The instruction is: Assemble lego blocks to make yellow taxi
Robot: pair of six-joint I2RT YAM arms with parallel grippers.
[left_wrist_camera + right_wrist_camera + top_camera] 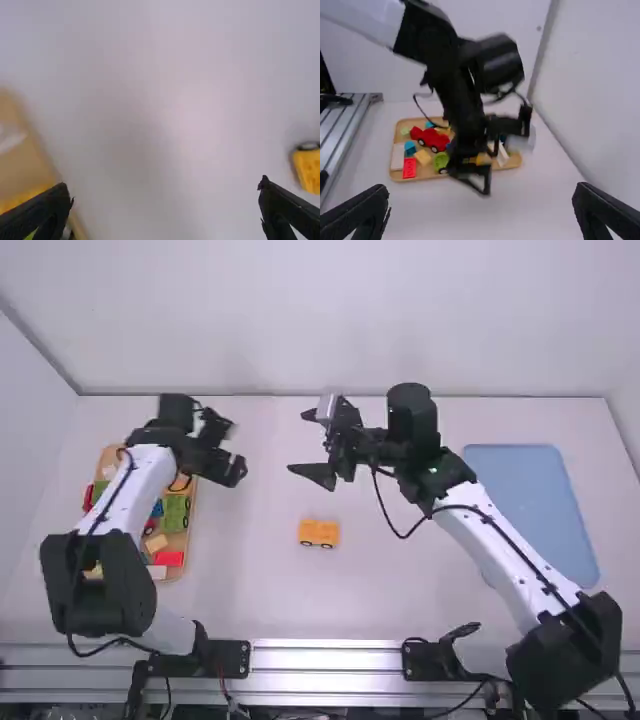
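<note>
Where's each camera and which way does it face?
High: fixed above and behind, facing forward and down at table, left arm and right arm.
Left wrist: on left arm, facing down at yellow block; left fingers show.
Right wrist: on right arm, facing tray and left arm; right fingers show.
High and left wrist share yellow block.

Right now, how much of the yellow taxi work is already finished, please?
Done: a yellow wheeled piece sits on the table, probably the taxi's start. In hand: nothing, the left pincer and right pincer are open and empty. Left: likely adding more parts; loose blocks lie in the tray.
</note>
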